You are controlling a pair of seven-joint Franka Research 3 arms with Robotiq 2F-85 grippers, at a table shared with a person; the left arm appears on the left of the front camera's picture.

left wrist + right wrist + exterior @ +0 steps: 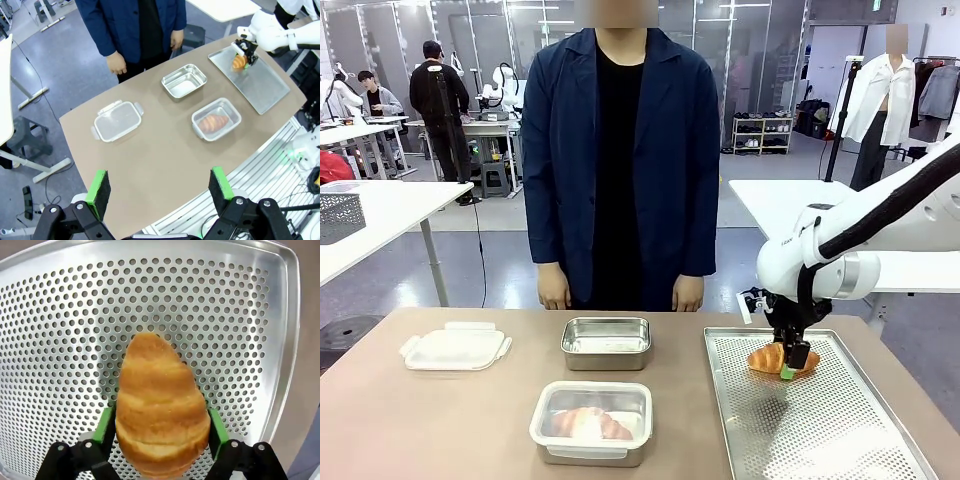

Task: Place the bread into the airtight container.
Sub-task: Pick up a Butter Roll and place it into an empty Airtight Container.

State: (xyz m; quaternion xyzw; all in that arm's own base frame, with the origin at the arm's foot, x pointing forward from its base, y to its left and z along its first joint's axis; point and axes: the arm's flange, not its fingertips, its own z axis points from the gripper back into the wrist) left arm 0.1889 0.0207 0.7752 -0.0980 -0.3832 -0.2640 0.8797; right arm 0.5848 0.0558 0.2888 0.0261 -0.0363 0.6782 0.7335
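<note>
Both flanks of a golden-brown croissant (160, 405) are pinched by the right tool (160, 426) on the perforated steel tray (60, 315) at the front view's right; the left tool (159, 182) hangs wide open above the brown table (150, 160), fingers at the frame's bottom edge.

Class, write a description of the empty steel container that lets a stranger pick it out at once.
Start at the brown table and find its middle, in front of the standing person. Two steel containers sit there, one behind the other; the empty container is nearer the person. Its neighbour is lidded with a croissant inside, while this one is open and bare.
</note>
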